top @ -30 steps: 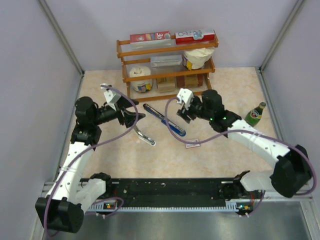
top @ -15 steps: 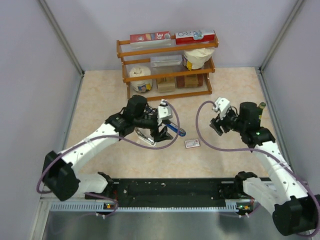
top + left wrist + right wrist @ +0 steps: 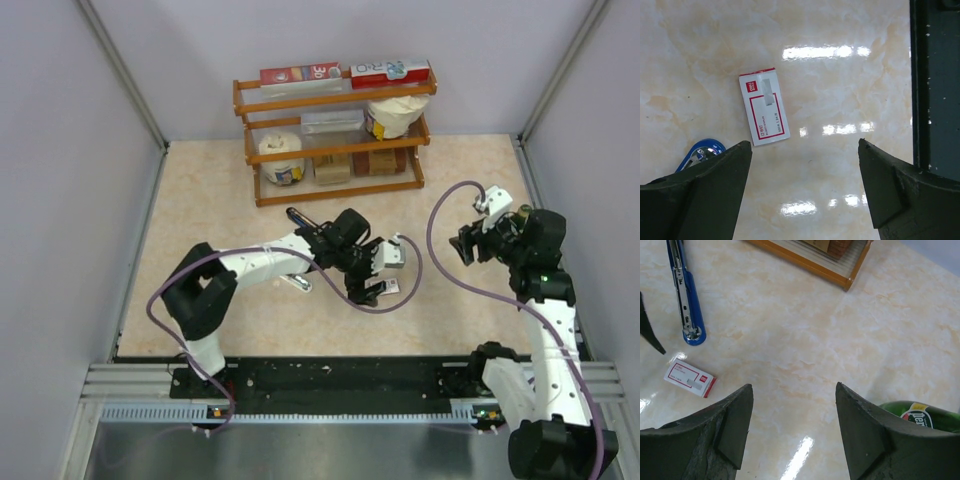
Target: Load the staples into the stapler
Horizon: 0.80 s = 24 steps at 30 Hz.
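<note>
Marbled tabletop (image 3: 850, 75): staples box (image 3: 764, 107) lies ahead of the parted left gripper (image 3: 804, 144), lengthwise across its closing line; parted right gripper (image 3: 793, 386) hangs farther off.

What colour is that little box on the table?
The staple box is white with red trim; clearest in the left wrist view.

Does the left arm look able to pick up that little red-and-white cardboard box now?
Probably yes: the left end effector hangs open above the small red-and-white cardboard box, which lies flat, uncovered, clear of the blue stapler.
</note>
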Tool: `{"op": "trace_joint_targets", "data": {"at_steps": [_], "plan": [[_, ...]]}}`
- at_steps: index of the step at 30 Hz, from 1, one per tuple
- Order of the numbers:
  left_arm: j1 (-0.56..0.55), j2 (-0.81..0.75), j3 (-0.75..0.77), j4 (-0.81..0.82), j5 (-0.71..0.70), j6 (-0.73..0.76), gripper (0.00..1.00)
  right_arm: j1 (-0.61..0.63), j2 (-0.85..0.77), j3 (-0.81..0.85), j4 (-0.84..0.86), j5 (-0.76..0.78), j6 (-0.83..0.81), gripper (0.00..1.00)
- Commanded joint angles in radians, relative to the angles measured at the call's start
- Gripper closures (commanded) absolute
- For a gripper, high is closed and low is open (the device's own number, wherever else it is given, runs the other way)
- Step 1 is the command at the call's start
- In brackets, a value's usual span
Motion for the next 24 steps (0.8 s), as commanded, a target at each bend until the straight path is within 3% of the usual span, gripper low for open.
{"op": "trace_joint_targets", "data": {"at_steps": [1, 15, 24], "plan": [[-0.013, 0.068, 0.073, 0.022, -0.061, -0.003, 0.09, -0.012, -0.029, -0.004, 0.011, -0.053, 0.015, 0.34], [-0.055, 0.257, 0.196, 0.019, -0.168, -0.026, 0.16, -0.013, -0.028, -0.019, 0.01, -0.077, 0.011, 0.34], [-0.059, 0.298, 0.199, 0.008, -0.207, -0.008, 0.3, -0.013, -0.032, -0.022, 0.011, -0.085, 0.007, 0.34]]}}
